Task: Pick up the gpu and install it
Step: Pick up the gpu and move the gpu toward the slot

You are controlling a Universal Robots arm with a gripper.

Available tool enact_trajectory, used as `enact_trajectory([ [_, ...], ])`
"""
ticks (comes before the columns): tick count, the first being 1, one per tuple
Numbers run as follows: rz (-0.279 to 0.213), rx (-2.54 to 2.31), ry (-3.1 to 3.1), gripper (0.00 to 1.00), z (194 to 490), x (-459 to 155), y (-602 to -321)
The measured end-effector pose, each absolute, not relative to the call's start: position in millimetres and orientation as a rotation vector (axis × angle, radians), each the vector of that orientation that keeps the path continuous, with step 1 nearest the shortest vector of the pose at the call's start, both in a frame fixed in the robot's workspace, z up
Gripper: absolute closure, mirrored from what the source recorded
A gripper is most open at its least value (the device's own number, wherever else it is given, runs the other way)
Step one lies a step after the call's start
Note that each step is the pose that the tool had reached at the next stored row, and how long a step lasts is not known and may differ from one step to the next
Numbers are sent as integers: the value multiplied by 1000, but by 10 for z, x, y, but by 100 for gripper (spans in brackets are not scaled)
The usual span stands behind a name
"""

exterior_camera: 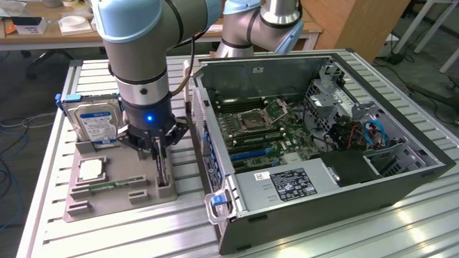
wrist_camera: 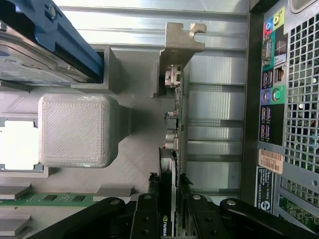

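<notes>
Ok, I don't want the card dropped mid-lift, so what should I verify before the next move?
1. Tool centred on the gpu: ok, it straddles the card's edge.
2. Tool closed on the gpu: ok, it looks clamped from both sides.
3. gpu upright in the tray: ok.
4. Hard drive apart from the tool: ok.
5. Computer case open: ok, motherboard exposed.
6. Silver bracket free to lift out of the tray: cannot tell.
</notes>
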State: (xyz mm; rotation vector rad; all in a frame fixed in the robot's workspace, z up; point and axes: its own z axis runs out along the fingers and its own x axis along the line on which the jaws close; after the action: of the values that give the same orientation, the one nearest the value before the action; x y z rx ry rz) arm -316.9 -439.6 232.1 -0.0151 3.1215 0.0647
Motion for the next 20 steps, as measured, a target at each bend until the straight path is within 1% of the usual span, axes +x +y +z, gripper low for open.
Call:
enact_trajectory([
  [20, 65, -15, 3122, 74, 2450, -3170, -4396],
])
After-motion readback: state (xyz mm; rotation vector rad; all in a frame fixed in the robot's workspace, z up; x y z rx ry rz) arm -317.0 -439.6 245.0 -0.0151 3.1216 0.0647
